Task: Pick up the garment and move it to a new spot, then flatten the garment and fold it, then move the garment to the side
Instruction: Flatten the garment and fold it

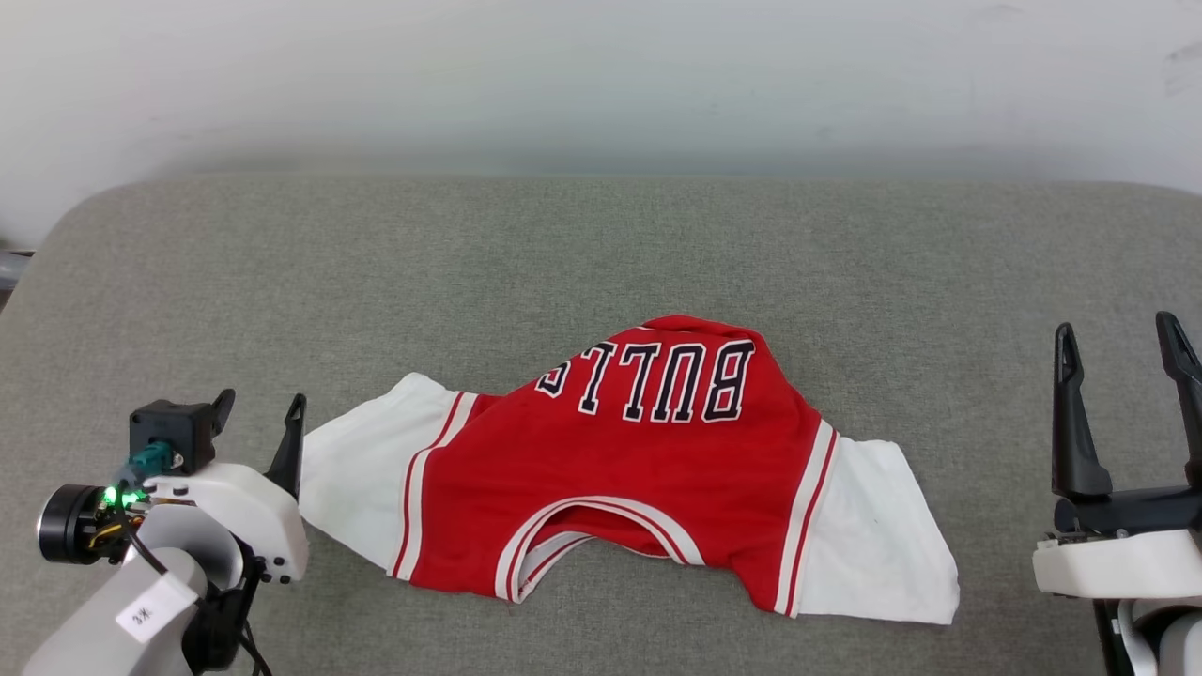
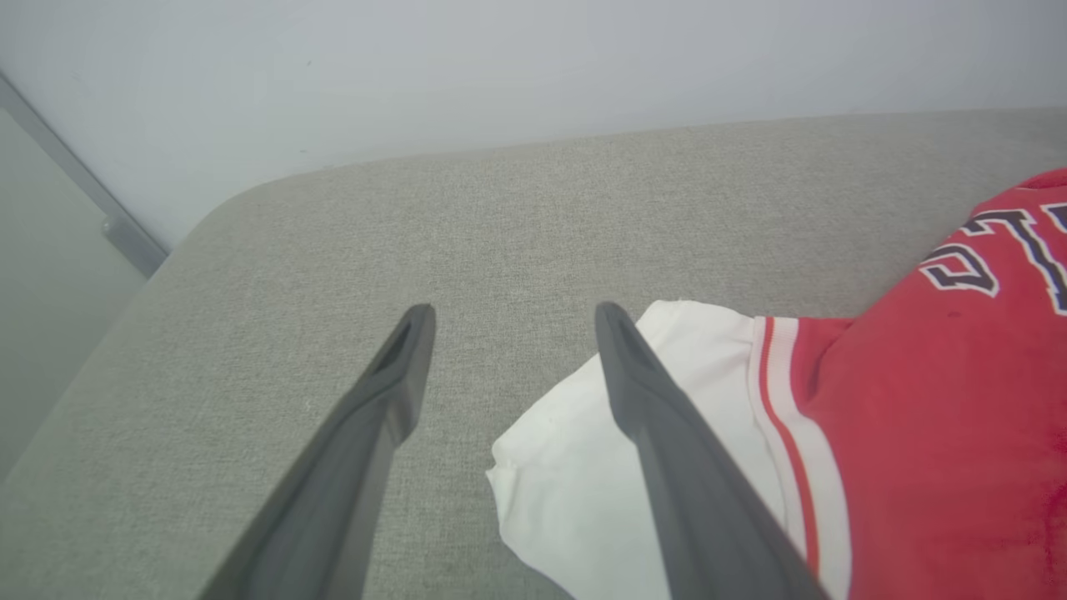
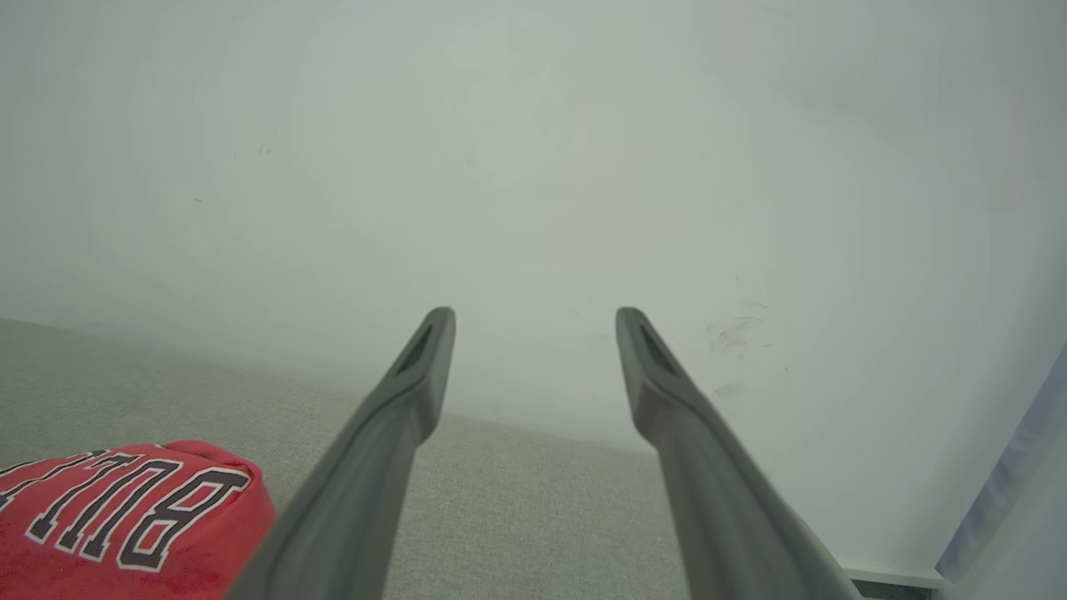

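The garment [image 1: 620,469] is a red jersey T-shirt with white sleeves and black "BULLS" lettering. It lies spread on the grey cushioned surface [image 1: 601,253], collar toward me and its far part folded over. My left gripper [image 1: 261,410] is open beside the left white sleeve [image 2: 575,467], with nothing between its fingers; one finger passes in front of the sleeve's edge in the left wrist view. My right gripper [image 1: 1119,340] is open at the far right, well off the right sleeve. The garment's red lettered part [image 3: 125,517] shows low on the left in the right wrist view.
A pale wall [image 1: 601,84] rises behind the grey surface. The surface's rounded left corner [image 2: 208,233] drops off beside a grey frame strip [image 2: 125,233]. Bare grey fabric lies to the left of the garment and beyond it.
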Tool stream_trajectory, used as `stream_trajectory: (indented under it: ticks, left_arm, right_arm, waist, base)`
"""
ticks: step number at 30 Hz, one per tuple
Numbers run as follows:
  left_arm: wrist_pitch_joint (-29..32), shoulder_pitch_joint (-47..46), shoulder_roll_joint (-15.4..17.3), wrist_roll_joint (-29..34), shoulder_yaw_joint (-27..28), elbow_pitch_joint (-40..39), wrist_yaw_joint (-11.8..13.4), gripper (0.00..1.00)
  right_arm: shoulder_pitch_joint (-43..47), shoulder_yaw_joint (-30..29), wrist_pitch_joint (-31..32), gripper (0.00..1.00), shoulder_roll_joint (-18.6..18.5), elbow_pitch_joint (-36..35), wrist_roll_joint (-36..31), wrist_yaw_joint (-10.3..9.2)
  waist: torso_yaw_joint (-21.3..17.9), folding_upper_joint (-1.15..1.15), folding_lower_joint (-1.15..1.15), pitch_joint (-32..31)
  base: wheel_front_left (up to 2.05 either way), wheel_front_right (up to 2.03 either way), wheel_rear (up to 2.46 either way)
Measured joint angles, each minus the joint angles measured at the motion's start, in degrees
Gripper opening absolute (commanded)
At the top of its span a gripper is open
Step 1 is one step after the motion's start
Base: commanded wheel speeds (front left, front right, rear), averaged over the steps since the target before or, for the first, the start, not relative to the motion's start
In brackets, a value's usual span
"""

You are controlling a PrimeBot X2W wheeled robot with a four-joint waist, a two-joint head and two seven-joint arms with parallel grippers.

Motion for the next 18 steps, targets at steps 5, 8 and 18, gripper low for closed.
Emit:
stream_trajectory:
  ticks: [5,8,18]
  left_arm:
    - [-1.81,3.47,0.00,3.42,2.45,-6.92,5.60,1.00]
    - [-1.89,6.61,-0.64,6.80,4.89,-11.80,9.40,1.00]
    - [-2.05,15.95,-6.86,18.59,14.32,-22.67,13.27,1.00]
  right_arm:
    - [-1.18,2.19,0.01,1.00,-5.09,1.33,-0.21,0.00]
    - [-1.26,3.94,1.51,1.00,-8.47,2.66,1.07,0.00]
    - [-2.13,15.71,26.60,1.00,-22.47,1.92,13.69,0.01]
  waist:
    - [0.65,0.00,0.01,-0.36]
    - [1.04,0.00,0.00,-0.43]
    - [2.62,0.00,0.01,0.66]
  base:
    - [0.00,0.00,0.00]
    - [0.00,0.00,0.00]
    - [0.00,0.00,0.00]
